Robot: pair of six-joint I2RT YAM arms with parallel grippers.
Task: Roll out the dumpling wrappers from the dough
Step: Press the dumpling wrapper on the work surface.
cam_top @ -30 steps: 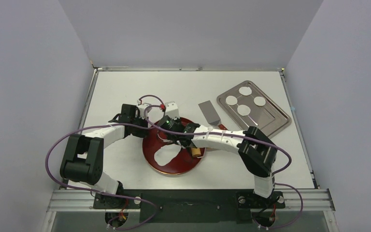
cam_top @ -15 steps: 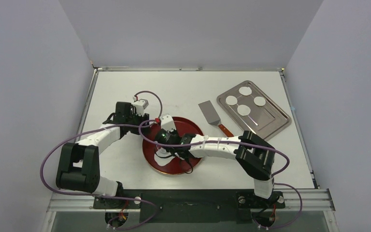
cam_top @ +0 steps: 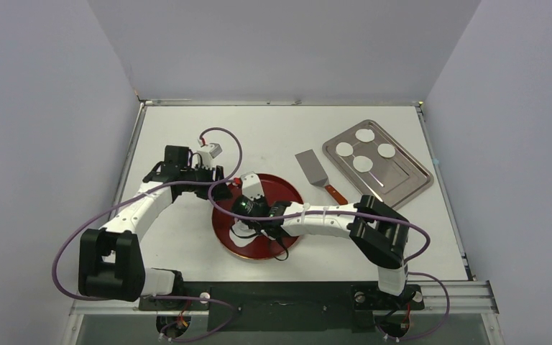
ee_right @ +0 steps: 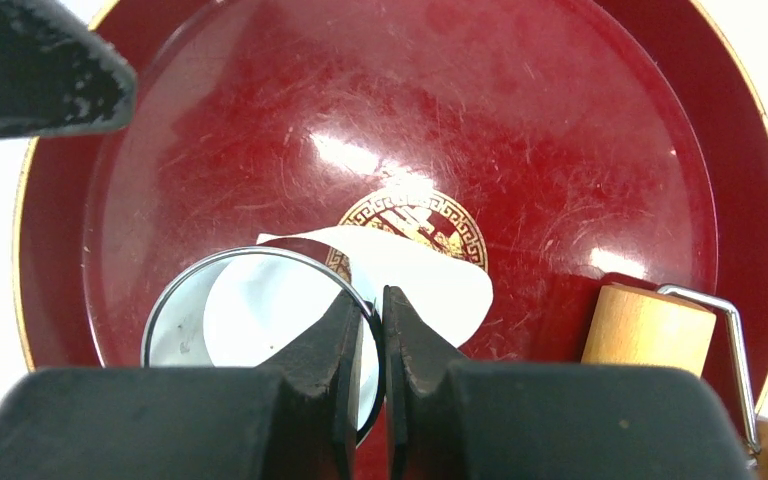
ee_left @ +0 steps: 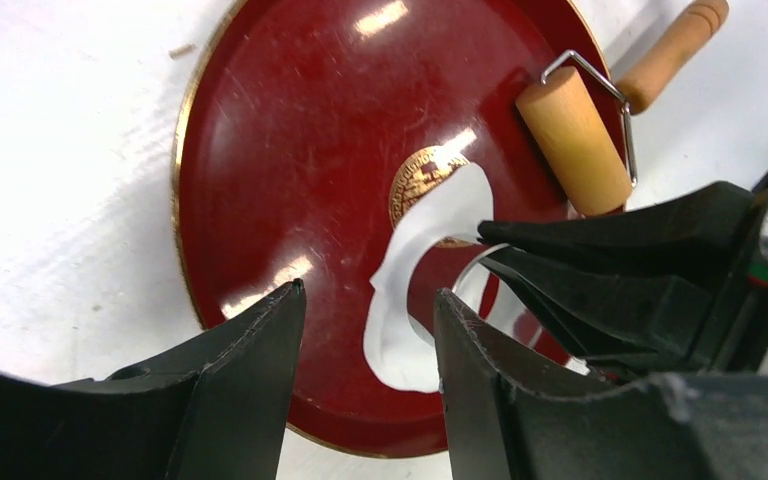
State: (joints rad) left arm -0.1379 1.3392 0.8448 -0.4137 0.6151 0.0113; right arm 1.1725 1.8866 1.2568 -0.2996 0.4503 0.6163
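"Four dumpling wrappers lay on the metal tray. Where was the dough?"

"Flat on the red plate. The right jaws were clenched on the cutter ring's rim, set upon it. The left jaws hung parted above the plate's edge, grasping nothing."

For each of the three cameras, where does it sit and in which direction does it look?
Top: above and behind the bases, looking down on the table; both arms show, meeting over the plate, with the tray to the right.
Left wrist: on the left arm, looking down past the open left end effector at the dough and roller.
Right wrist: on the right arm, looking down past the right end effector, shut on the ring cutter.
Shared: both wrist views show the plate, dough and roller.
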